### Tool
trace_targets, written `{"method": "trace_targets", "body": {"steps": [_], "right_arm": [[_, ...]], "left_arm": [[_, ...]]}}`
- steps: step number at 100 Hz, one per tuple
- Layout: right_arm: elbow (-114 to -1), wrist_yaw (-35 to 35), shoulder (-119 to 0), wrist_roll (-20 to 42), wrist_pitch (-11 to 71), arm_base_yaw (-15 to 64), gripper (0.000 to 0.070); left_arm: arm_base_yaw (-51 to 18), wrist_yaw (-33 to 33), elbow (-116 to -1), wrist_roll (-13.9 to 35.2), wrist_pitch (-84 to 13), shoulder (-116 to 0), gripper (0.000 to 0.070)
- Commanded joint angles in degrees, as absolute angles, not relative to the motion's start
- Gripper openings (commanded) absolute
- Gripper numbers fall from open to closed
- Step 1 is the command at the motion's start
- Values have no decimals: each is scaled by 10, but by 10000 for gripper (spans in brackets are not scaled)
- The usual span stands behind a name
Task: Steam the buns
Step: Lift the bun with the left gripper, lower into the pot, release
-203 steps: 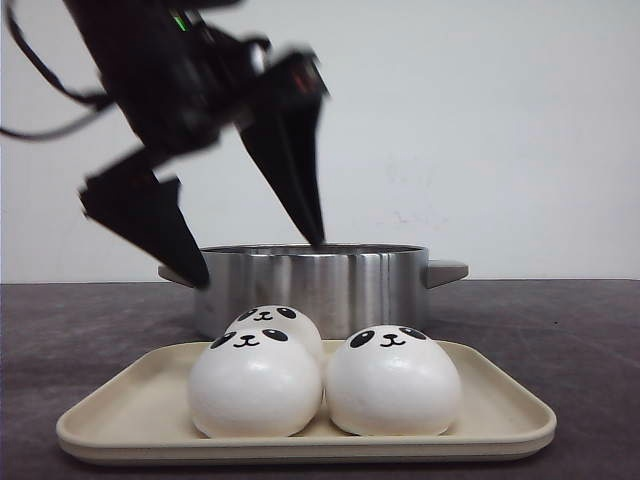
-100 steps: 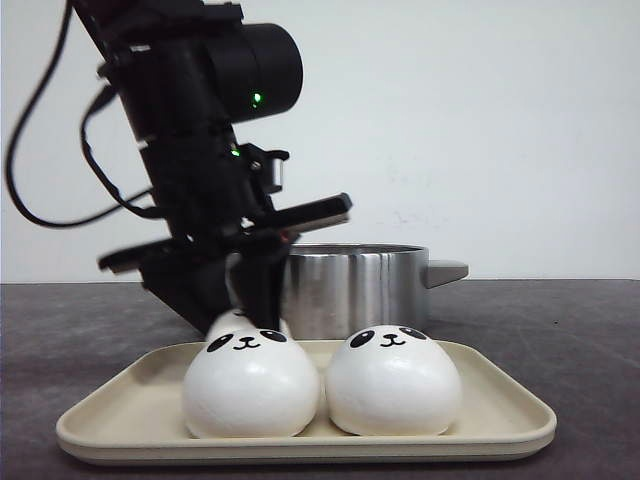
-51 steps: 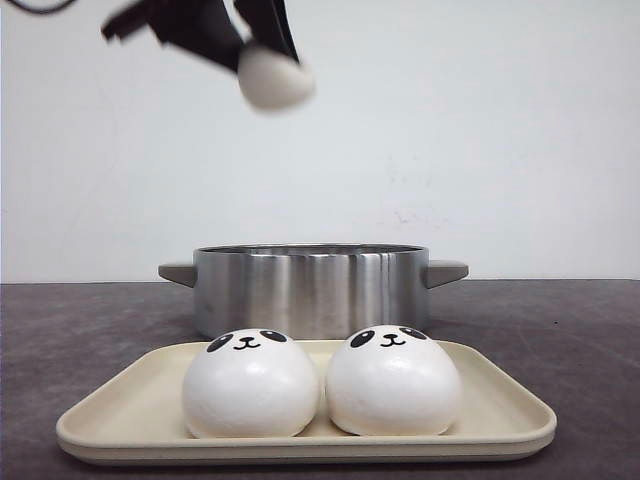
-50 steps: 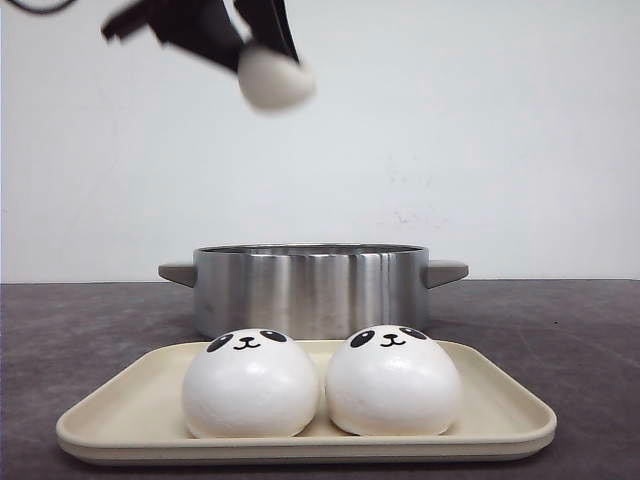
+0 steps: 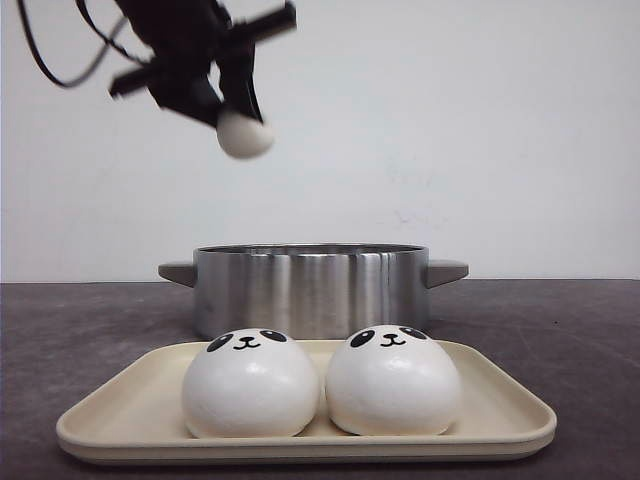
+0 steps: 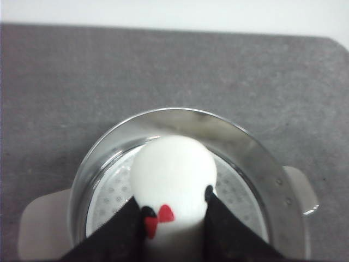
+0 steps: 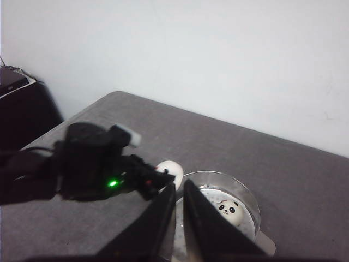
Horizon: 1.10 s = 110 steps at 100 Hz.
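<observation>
One white dome-shaped bun (image 6: 173,173) clamped in left arm's black fingers (image 6: 174,210), directly above round steel pot (image 6: 240,143); right fingers (image 7: 178,203) narrow, empty.

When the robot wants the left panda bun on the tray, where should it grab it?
Grip the left bun across its round lower sides, coming from above, fingers to its left and behind. The right bun presses against its other side, and the tray rim blocks a low sideways approach.

Even soft light, moving arm blurred, pot glare
</observation>
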State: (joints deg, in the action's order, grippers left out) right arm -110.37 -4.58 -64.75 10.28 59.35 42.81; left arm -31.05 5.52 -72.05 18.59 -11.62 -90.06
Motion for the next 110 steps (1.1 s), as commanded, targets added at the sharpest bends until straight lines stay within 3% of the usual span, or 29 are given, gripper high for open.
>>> {"method": "trace_targets", "body": {"steps": [1, 29, 52, 58, 63, 72, 82, 102, 110], "right_arm": [[-1114, -45, -656, 96, 589, 434, 18], [-1114, -46, -662, 101, 604, 434, 18], [-1114, -46, -662, 105, 632, 434, 18], [-1114, -46, -662, 106, 640, 434, 18], [-1114, -46, -662, 106, 644, 434, 17], [-1114, -46, -662, 106, 648, 434, 18], [-1114, -46, -662, 106, 648, 434, 17], [-1114, -46, -662, 106, 648, 434, 17], [-1114, -46, -662, 106, 648, 434, 18]], "left_arm": [[-309, 45, -761, 178, -122, -941, 10], [-290, 20, -888, 167, -188, -1093, 11], [-285, 19, -900, 171, -186, -1159, 18], [-284, 19, -900, 174, -196, -1171, 48], [-283, 19, -900, 174, -199, -1179, 116], [-283, 19, -900, 174, -200, -1188, 315], [-284, 19, -900, 174, -196, -1189, 486], [-283, 12, -916, 174, -200, -1188, 646], [-284, 12, -933, 174, -214, -1187, 650]]}}
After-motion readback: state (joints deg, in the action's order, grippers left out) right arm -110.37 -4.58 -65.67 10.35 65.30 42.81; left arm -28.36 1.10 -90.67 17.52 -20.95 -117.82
